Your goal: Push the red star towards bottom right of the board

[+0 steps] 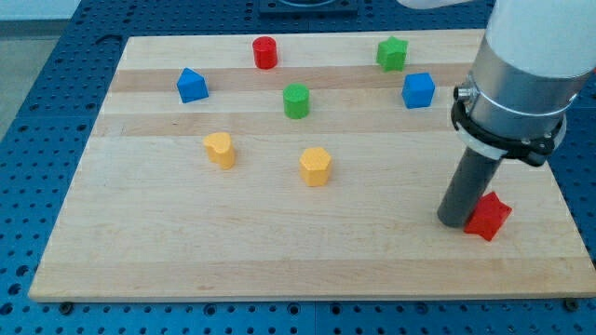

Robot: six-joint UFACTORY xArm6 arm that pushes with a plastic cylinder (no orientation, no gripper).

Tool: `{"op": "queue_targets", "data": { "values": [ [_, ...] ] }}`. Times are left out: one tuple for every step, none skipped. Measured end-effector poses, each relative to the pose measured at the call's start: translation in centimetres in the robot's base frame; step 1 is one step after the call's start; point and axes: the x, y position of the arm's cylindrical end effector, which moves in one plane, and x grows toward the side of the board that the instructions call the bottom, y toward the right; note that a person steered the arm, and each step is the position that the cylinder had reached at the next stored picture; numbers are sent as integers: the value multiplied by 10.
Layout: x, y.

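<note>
The red star [490, 216] lies near the board's right edge, toward the view's bottom right. My tip [455, 221] is on the board just left of the red star, touching or almost touching its left side. The dark rod rises from there to the arm's white and grey body at the view's top right.
A wooden board [279, 251] holds the other blocks: a red cylinder [265, 52], a green star [392, 53], a blue cube [418, 90], a green cylinder [296, 100], a blue block [192, 85], a yellow heart-like block [220, 149] and a yellow hexagon-like block [316, 166].
</note>
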Motion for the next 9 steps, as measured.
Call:
{"op": "queue_targets", "data": {
  "values": [
    [0, 10],
    [0, 21],
    [-2, 22],
    [-5, 23],
    [-6, 33],
    [-3, 47],
    [-2, 55],
    [-2, 57],
    [-10, 56]
  ]
}}
